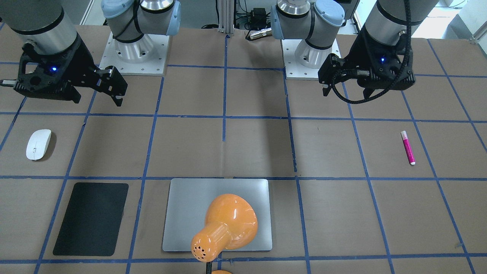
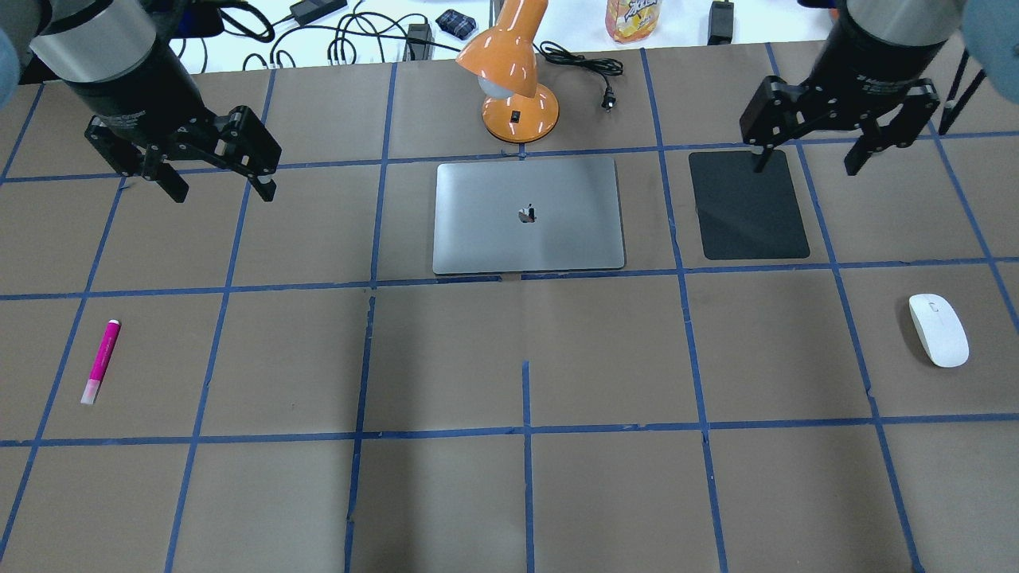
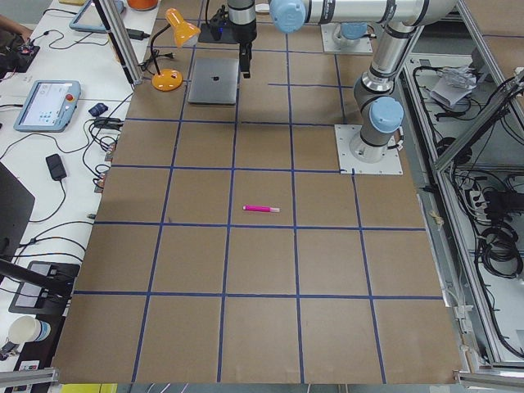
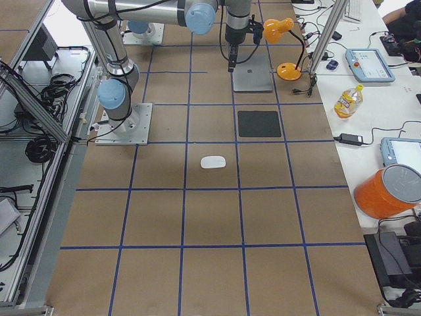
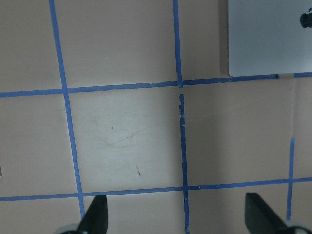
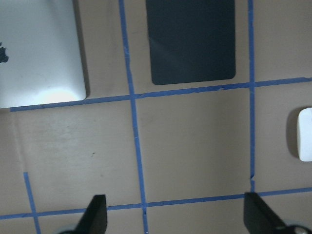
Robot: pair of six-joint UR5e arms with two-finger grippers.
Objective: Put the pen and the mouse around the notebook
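- Orange lamp point(image 1: 228, 224) comes closest to the front-facing camera. Its shade hangs over the operator-side edge of the notebook point(image 2: 493, 215).
- Notebook lies flat in the middle of the table point(image 2: 605, 358), on the far side from the robot, and the lamp's base stands just behind it.
- Left gripper point(image 2: 221, 187) hangs above the table, to the robot's left of the notebook. Its two fingers are spread wide and nothing is between them.
- Pen point(image 2: 101, 362) lies on the table, well apart from the left gripper. It is nearer to the robot's side and a little more to the outer left, with its length running roughly toward and away from the robot.
- Right gripper point(image 2: 808, 163) is also spread wide and holds nothing. In the overhead view it appears at the far edge of the black mat point(image 2: 748, 207), which lies beside the notebook on the robot's right.
- Mouse point(image 2: 939, 329) rests on the table, well apart from the right gripper, closer to the robot and further toward the right edge. Only a part of it shows at the right edge of the right wrist view.
- Pen and mouse are both far from the notebook, on opposite sides.
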